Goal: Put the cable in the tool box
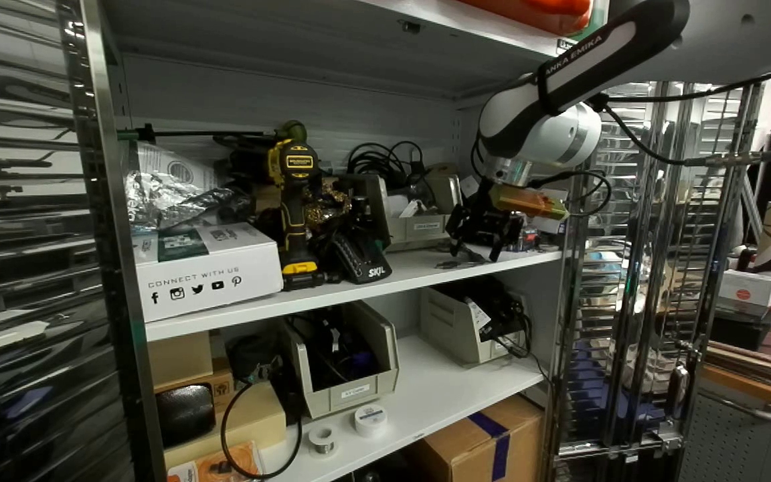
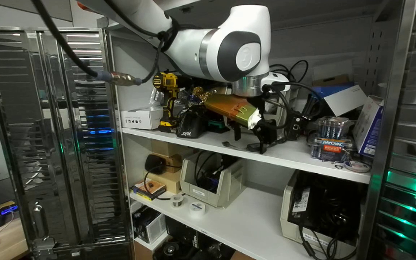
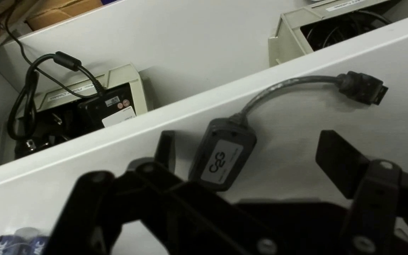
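We find the flat white upper shelf (image 2: 291, 153) in all three views, its yellow-and-black cordless drill (image 1: 294, 217) only in both exterior views. The black two-fingered gripper (image 3: 250, 152) has its fingers (image 3: 342, 164) spread wide, holding nothing. Below it, on the shelf, lies the grey cable (image 3: 278, 85) with its boxy adapter (image 3: 236, 132); only in the wrist view can we read its white "C2G" label (image 3: 221, 161).

My fingers (image 3: 342, 163) look smooth and matt, while the cable (image 3: 285, 83) I see has a glossy sleeve (image 3: 310, 79), a dull plastic block (image 3: 225, 130) and a paper-like label (image 3: 221, 163). The shelf (image 3: 285, 156) looks smooth with a satin sheen, the drill (image 1: 294, 207) matt plastic, the carton (image 1: 526, 438) plain cardboard, and the cabinet door (image 2: 51, 144) polished, mirror-like metal.
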Robot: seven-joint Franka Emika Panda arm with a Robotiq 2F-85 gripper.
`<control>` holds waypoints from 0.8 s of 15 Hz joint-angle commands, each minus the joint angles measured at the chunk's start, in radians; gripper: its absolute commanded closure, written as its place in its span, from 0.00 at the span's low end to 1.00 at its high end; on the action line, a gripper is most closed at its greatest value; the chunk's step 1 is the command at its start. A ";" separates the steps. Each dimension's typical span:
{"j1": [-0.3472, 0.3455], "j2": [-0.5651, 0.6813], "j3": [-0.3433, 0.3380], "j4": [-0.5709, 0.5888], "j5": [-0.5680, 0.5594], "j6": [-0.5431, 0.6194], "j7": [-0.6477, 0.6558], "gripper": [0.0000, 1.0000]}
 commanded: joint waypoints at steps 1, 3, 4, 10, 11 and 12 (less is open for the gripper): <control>-0.010 0.033 0.015 0.055 0.000 -0.007 -0.007 0.00; -0.008 0.038 0.013 0.065 -0.015 -0.011 -0.006 0.11; -0.006 0.040 0.010 0.069 -0.028 -0.010 0.001 0.27; -0.011 0.038 0.012 0.080 -0.042 -0.039 -0.017 0.70; -0.011 0.036 0.013 0.078 -0.042 -0.049 -0.024 0.79; -0.011 0.034 0.013 0.076 -0.044 -0.058 -0.028 0.85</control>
